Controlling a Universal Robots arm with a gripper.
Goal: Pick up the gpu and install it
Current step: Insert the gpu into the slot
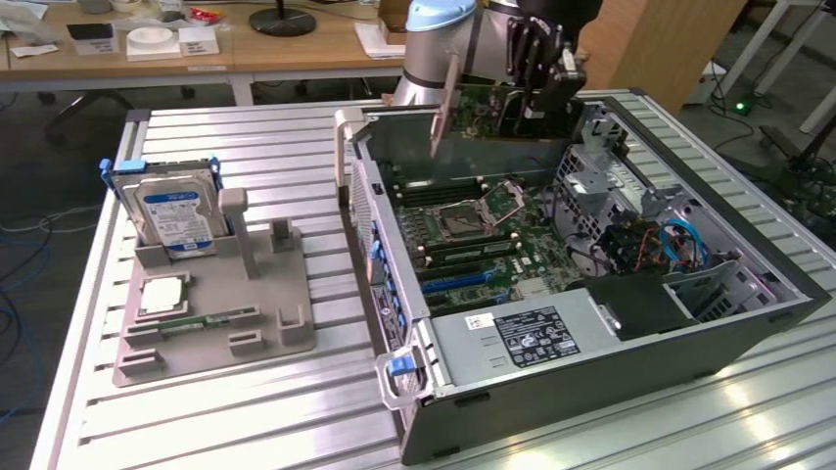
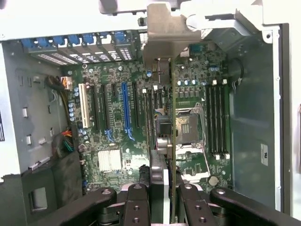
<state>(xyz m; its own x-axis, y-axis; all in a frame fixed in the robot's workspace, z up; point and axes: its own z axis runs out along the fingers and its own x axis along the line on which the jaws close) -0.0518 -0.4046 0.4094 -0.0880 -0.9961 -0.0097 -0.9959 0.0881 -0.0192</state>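
One gpu (image 1: 490, 117): a thin board with a silvery end bracket (image 1: 444, 103), held on edge in the air over the far part of the open computer case (image 1: 731, 323), clear of everything inside it.
Pincer (image 1: 538, 98): clenched on the gpu; in the wrist view its two dark fingers (image 2: 188, 202) stand on either side of the card's upper edge.
Card seen from the wrist: edge-on, a narrow line (image 2: 171, 117) running across the motherboard (image 2: 113, 84), with the bracket at the case's rear wall.
Step in hand: the pick-up looks finished; the card is being carried and lined up over the board, not yet seated.
Expansion slots: the black slots and the long blue slot (image 2: 126, 110) lie bare; the card's edge hangs beside them, on the side of the CPU socket (image 2: 188, 125), and appears offset from the blue one.
What seating calls for: by judgement, the card's lower edge set parallel and directly over one slot, the bracket matched to a rear opening, and a straight, square press down.
Risk: a tilted card could catch on the socket frame.
Fixture (image 1: 209, 338): a grey holder beside the case, with a blue-labelled hard drive (image 1: 176, 215) upright in it.
Counter (image 1: 235, 147): slatted metal, carrying case and fixture.
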